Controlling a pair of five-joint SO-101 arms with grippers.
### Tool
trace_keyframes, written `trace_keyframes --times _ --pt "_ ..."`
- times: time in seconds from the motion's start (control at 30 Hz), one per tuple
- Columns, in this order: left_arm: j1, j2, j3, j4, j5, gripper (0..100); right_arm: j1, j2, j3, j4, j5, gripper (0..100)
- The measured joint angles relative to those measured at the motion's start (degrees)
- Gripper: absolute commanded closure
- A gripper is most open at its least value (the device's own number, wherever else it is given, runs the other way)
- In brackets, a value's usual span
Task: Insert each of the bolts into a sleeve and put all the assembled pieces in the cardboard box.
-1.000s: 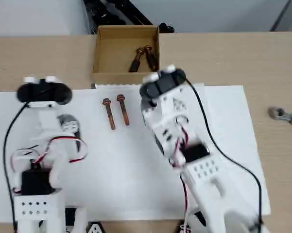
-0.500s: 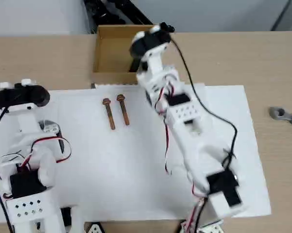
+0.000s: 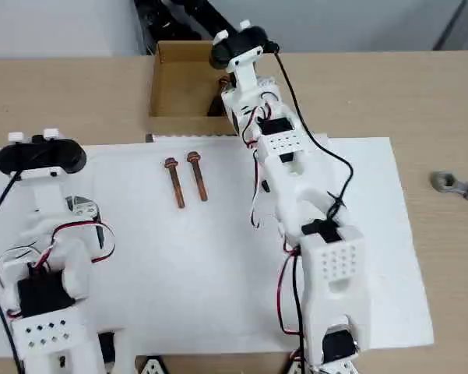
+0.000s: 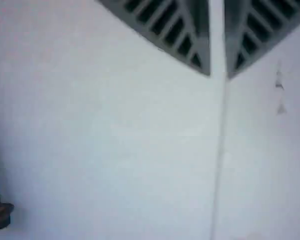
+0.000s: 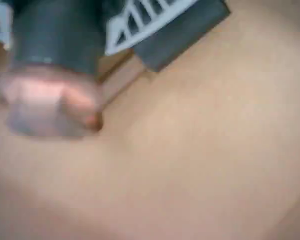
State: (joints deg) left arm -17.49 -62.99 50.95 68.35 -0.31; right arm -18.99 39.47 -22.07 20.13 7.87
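Box | right part hidden by right arm | contents unclear

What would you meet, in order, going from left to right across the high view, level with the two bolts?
left arm → first bolt → second bolt → right arm → metal piece

No text, label, brand, number or sign can be read in any of the views
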Motion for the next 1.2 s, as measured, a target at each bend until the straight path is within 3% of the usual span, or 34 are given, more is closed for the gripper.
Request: trace_keyframes --times 0.13,0.5,0.63,0.8,1.0,1.2 --pt "0.00 0.00 0.00 0.00 0.09 100 -0.18 0.97 -4.22 7.74 -3.16 82.7" --pt "0.00 0.00 0.00 0.00 0.09 99 -2.02 0.79 -10.37 20.31 -5.63 82.7" --pt "0.00 2.29 0.00 0.00 0.18 92 -2.64 -4.22 -10.37 26.64 -5.63 82.4" --pt "0.00 13.19 -1.49 0.00 4.48 89 -2.46 -15.91 -10.37 37.80 -5.63 82.3" --pt "0.18 29.27 -12.48 0.00 9.05 89 0.79 -24.35 -10.46 55.56 -5.98 82.3" --pt "7.12 47.12 -21.36 0.88 8.97 89 2.64 -27.08 -10.46 74.02 -8.09 82.4"
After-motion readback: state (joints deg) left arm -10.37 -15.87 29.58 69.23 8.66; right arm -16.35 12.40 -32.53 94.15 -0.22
